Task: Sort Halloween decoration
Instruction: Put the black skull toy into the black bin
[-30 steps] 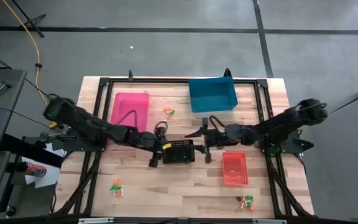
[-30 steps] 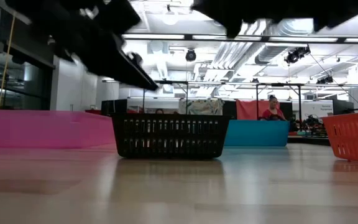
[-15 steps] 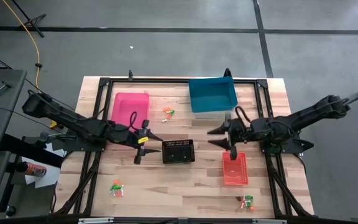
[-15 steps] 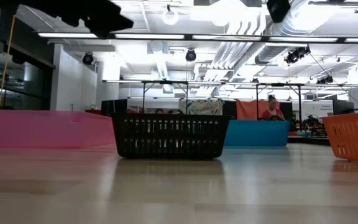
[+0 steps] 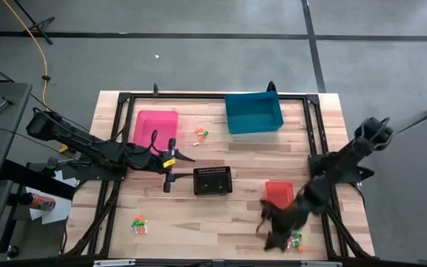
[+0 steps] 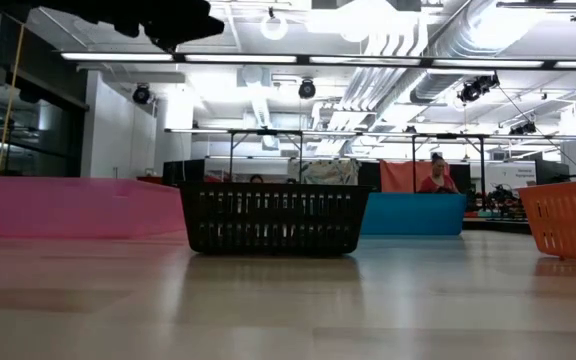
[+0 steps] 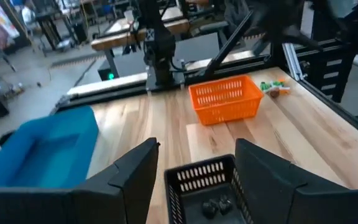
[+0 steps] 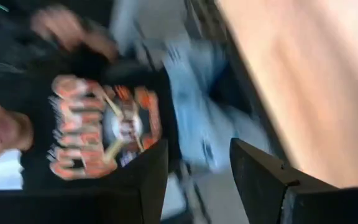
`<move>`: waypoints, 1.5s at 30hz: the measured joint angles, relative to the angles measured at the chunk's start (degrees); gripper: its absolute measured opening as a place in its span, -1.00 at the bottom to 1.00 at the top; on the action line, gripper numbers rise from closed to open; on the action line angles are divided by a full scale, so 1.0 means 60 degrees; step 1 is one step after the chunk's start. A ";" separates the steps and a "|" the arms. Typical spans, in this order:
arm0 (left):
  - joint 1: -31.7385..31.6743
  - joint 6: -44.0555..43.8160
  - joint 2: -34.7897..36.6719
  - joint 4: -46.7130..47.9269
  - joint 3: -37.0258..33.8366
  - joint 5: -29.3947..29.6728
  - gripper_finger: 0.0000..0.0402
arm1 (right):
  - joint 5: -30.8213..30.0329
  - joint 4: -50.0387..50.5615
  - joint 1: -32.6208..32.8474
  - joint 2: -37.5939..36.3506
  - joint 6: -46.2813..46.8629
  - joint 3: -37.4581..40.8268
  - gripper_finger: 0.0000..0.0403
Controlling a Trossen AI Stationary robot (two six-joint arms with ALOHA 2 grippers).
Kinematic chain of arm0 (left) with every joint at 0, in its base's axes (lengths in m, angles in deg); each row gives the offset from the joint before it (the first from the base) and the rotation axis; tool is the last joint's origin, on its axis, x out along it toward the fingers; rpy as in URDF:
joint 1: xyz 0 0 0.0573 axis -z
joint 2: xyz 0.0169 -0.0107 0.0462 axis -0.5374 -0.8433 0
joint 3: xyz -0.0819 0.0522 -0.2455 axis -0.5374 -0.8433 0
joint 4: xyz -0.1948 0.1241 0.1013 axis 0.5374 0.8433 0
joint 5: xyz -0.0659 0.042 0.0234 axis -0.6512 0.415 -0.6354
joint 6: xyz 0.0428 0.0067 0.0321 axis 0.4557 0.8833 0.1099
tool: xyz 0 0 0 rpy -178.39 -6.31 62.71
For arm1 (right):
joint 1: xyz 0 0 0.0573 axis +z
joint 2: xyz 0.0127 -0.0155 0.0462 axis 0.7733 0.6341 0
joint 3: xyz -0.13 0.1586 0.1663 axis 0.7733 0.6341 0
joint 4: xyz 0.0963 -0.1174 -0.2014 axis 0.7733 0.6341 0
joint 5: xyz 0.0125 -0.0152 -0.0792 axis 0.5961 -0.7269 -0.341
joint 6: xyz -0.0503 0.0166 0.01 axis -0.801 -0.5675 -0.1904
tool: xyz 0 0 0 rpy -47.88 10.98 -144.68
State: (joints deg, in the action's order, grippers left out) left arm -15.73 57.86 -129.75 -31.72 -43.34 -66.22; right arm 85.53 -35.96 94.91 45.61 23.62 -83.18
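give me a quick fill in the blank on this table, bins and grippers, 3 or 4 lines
1. The black basket stands between the pink bin and the ____ basket, which lies nearer the right arm.
2. The left gripper hovers with its fingers ____, beside the black basket.
3. The right gripper is over the table's front edge, next to a cluster of ____.
4. The bin at the table's far edge is ____.

Missing words: orange; open; trinkets; blue
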 joint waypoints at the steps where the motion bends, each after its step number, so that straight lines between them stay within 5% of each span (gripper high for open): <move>1: -0.0003 0.0142 0.0000 -0.0082 0.0000 0.0030 0.00 | 0.0124 0.0728 0.0161 0.0361 0.0470 -0.0619 -0.17; 7: -0.0003 0.1500 0.0000 -0.0540 0.0004 0.0107 0.00 | 0.0366 0.6776 0.0808 0.2513 0.2483 -0.4213 -0.17; 12: -0.0003 0.2374 0.0000 -0.0940 0.0004 0.0815 0.00 | 0.0407 0.9276 0.0940 0.4048 0.2880 -0.6126 -0.17; 23: -0.0227 0.2319 0.0000 -0.0797 0.0339 0.1012 0.00 | 0.1410 0.9568 0.0950 0.5124 0.3507 -0.5817 -0.17; 45: -0.0302 0.1983 0.0000 -0.0491 0.0342 0.0936 0.00 | 0.0749 0.9110 0.0966 0.5004 0.2550 -0.4206 -0.17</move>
State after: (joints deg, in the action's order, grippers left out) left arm -17.54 69.76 -129.75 -34.67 -41.28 -60.61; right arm 90.02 18.70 100.70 75.63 38.92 -108.42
